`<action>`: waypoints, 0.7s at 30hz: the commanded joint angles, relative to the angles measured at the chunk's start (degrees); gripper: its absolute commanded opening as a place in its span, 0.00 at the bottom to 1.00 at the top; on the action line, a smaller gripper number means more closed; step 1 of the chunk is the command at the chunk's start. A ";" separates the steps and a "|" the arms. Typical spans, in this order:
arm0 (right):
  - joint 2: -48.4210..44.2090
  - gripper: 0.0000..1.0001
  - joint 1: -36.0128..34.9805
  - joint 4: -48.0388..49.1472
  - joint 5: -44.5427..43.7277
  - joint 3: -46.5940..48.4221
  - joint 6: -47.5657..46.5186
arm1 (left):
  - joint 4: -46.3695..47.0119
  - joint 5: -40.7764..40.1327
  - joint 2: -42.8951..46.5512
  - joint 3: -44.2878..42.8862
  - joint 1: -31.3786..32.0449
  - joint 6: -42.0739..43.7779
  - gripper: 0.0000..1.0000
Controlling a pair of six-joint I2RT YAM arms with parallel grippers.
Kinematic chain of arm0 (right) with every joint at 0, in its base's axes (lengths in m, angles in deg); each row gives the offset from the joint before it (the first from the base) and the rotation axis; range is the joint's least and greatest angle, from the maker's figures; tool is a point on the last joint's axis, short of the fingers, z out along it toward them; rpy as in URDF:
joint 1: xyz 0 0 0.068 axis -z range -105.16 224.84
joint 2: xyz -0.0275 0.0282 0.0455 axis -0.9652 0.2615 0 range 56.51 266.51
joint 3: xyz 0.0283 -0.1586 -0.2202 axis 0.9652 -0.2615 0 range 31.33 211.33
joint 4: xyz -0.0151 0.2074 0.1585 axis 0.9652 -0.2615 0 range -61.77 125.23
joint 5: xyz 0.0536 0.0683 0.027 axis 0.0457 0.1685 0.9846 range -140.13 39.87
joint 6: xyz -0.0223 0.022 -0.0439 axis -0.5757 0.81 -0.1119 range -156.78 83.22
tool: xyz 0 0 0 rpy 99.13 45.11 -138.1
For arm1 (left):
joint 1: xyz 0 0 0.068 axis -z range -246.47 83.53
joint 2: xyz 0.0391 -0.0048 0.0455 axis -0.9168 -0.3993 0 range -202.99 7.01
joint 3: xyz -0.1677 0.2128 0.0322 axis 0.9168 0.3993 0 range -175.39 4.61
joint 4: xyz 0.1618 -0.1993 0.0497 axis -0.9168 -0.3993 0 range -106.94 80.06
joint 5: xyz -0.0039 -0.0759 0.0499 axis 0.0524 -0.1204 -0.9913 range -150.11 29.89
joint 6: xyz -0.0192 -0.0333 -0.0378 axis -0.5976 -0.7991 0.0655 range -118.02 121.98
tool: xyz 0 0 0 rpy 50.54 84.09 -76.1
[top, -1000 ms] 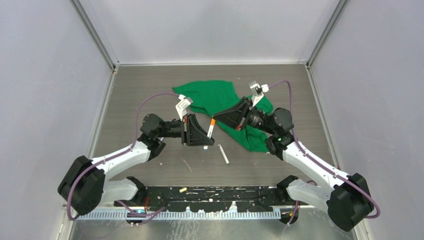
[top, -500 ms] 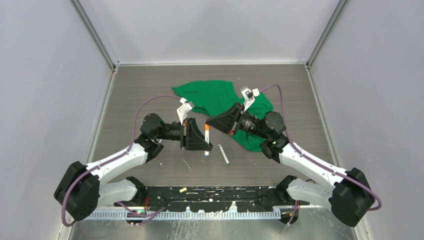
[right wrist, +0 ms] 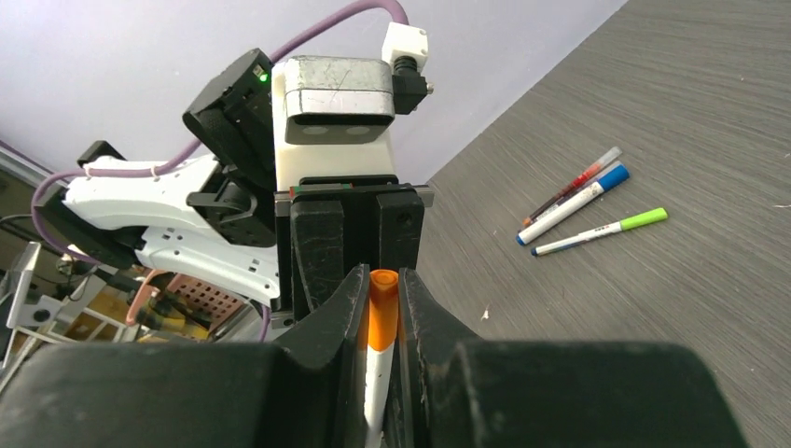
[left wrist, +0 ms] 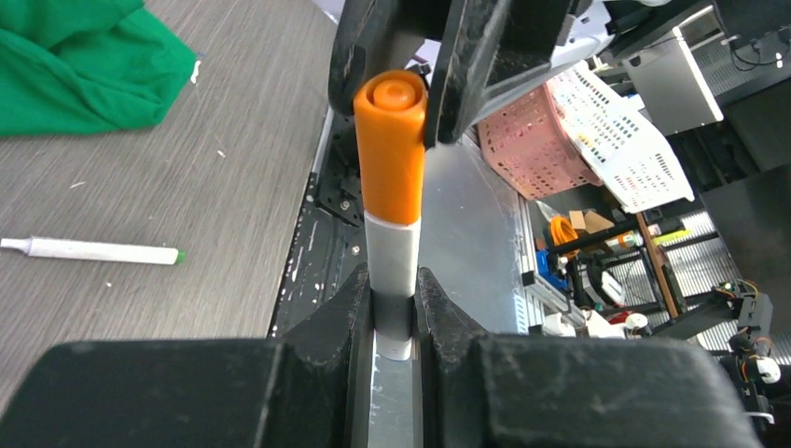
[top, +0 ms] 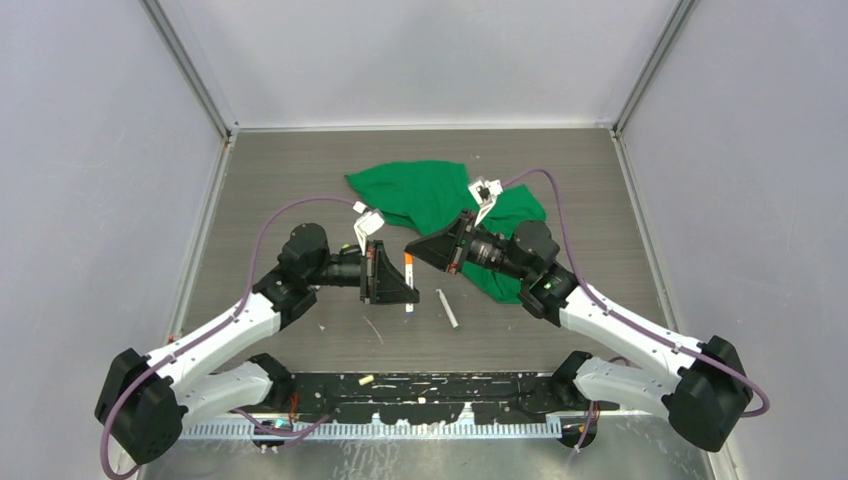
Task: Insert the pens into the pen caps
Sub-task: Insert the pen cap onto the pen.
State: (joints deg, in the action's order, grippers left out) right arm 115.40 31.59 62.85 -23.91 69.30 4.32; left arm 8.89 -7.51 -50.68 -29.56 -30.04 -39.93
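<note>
A white-barrelled pen stands between my left gripper's jaws, which are shut on its barrel. An orange pen cap sits on its upper end. My right gripper is shut on that cap, its fingers on both sides of it. In the top view the two grippers meet at the pen, just in front of the green cloth. A second pen, white with a green tip and no cap, lies on the table to the right. Three capped pens, red, blue and green, lie together on the table.
A crumpled green cloth lies behind the grippers and under the right arm. Grey walls enclose the table on three sides. A black rail runs along the near edge between the arm bases.
Both grippers have shifted left and toward the near edge with the orange-capped pen between them. The right arm has moved only a little.
</note>
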 commanded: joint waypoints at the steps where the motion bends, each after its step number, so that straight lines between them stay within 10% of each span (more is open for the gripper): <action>1: 2.63 0.01 -5.62 -16.39 11.23 -1.56 -2.73 | 6.40 -12.79 2.33 -7.89 -2.15 4.06 0.00; 21: -1.44 0.01 -8.94 -20.69 11.28 -6.28 -0.07 | 8.11 -13.34 3.52 -7.19 -2.24 3.68 0.00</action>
State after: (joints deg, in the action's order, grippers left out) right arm 114.15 27.64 56.27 -23.37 65.59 4.37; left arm 0.36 -13.76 -48.61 -30.98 -30.96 -35.78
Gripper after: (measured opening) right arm 0.165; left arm 0.166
